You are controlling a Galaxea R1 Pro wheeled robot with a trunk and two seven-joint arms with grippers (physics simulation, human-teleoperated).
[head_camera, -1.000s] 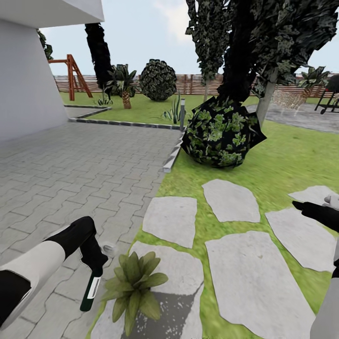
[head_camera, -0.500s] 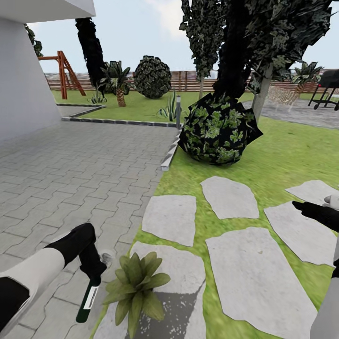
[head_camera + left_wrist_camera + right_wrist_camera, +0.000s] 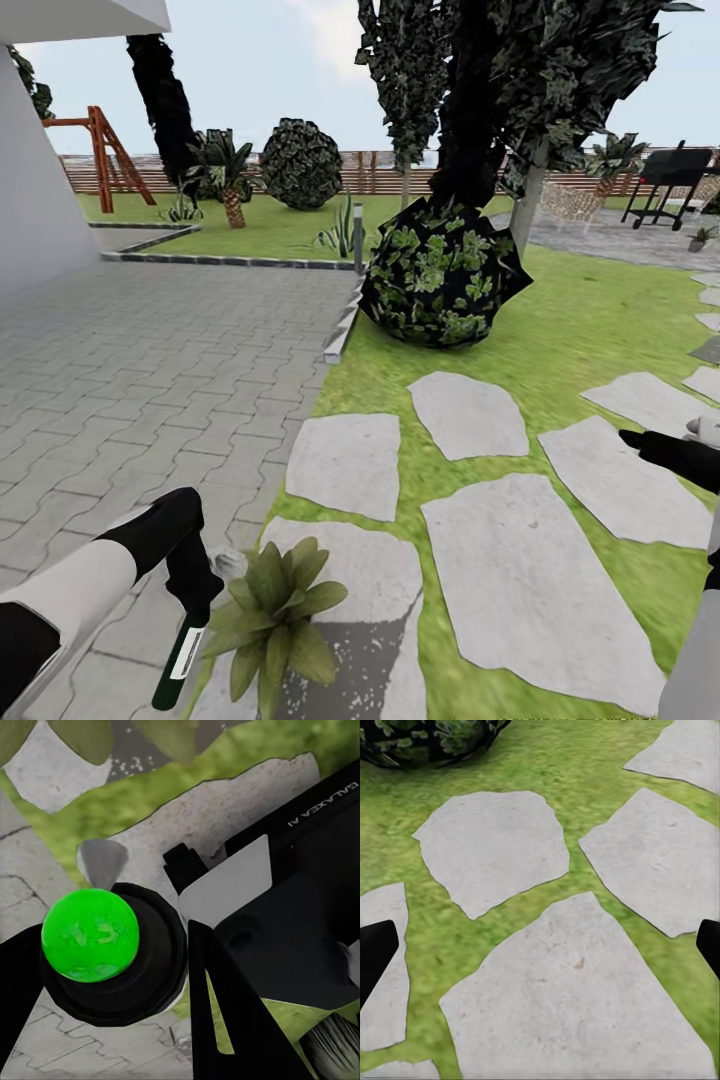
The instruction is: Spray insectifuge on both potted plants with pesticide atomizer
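The pesticide atomizer (image 3: 182, 650) is held in the left gripper (image 3: 195, 608), whose jaws are closed on its upper part; the dark green bottle with its white label hangs tilted below the jaws, over the edge of the grey paving (image 3: 150, 380). Its whitish spray head (image 3: 229, 563) projects beside the jaws toward 1 potted plant (image 3: 272, 620), which is seen just beside the bottle, its light-green leaves spread over a stepping stone (image 3: 370, 590). In the left wrist view the bottle is seen end-on as a dark round shape (image 3: 120, 952) with a bright green disc (image 3: 90, 934) between the black fingers (image 3: 225, 1012); what that disc is cannot be made out. Part of the plant's leaves (image 3: 82, 739) is cut off at that picture's edge. Both plants can be found in the head view.

The right gripper (image 3: 640, 440) is held well apart over the lawn (image 3: 560, 330); in the right wrist view its 2 fingertips (image 3: 375, 952) are set wide apart, open, with stepping stones (image 3: 577, 1012) beyond them. A dark round bush (image 3: 435, 275) stands farther off.

Compared with 1 second ago, the whole head view has shifted: the bush and fence (image 3: 390, 172) are placed further left and a black grill (image 3: 672, 178) is shown more fully, so the camera has turned. The atomizer is held by the same jaws beside the same plant.
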